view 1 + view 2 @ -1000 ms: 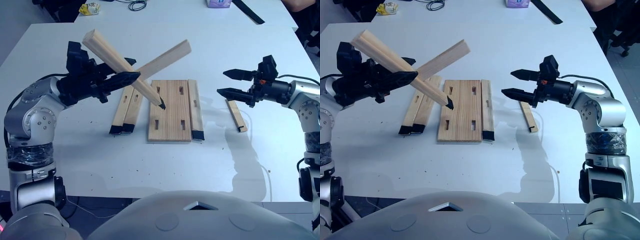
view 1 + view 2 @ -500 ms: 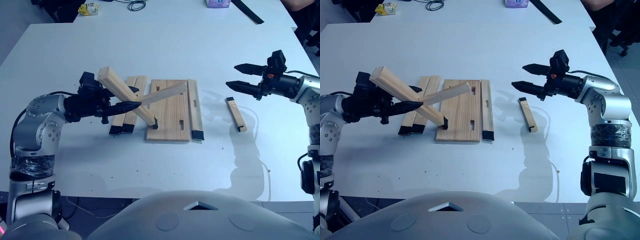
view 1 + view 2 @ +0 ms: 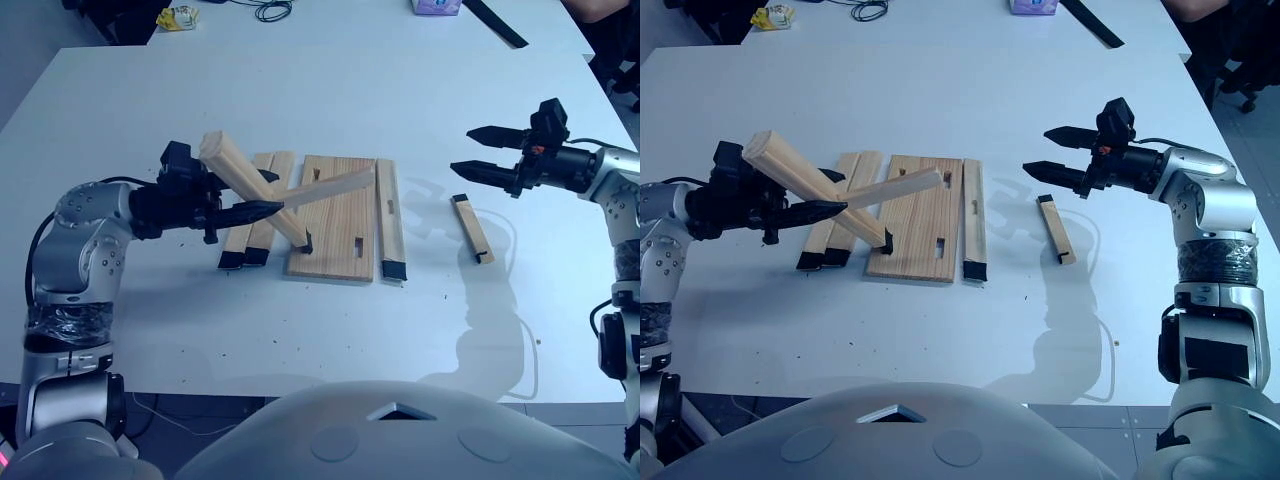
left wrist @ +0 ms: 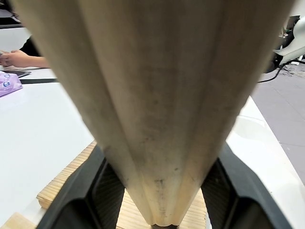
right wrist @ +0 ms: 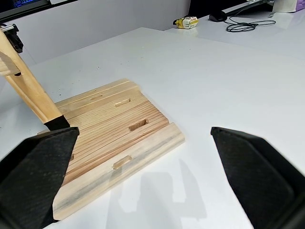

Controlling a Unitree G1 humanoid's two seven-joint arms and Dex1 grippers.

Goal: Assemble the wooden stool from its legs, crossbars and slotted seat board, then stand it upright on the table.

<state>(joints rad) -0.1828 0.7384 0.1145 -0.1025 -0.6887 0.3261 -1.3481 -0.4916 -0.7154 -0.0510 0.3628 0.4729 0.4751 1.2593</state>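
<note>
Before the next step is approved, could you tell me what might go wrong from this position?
1. The leg with a crossbar joined to it, clamped in the left jaws, rests its black tip slantwise on the seat board; the open right jaws hang apart from it, so the board may skid.
2. A skidding board could shove the loose leg beside its right edge.

Office — white desks; cables
</note>
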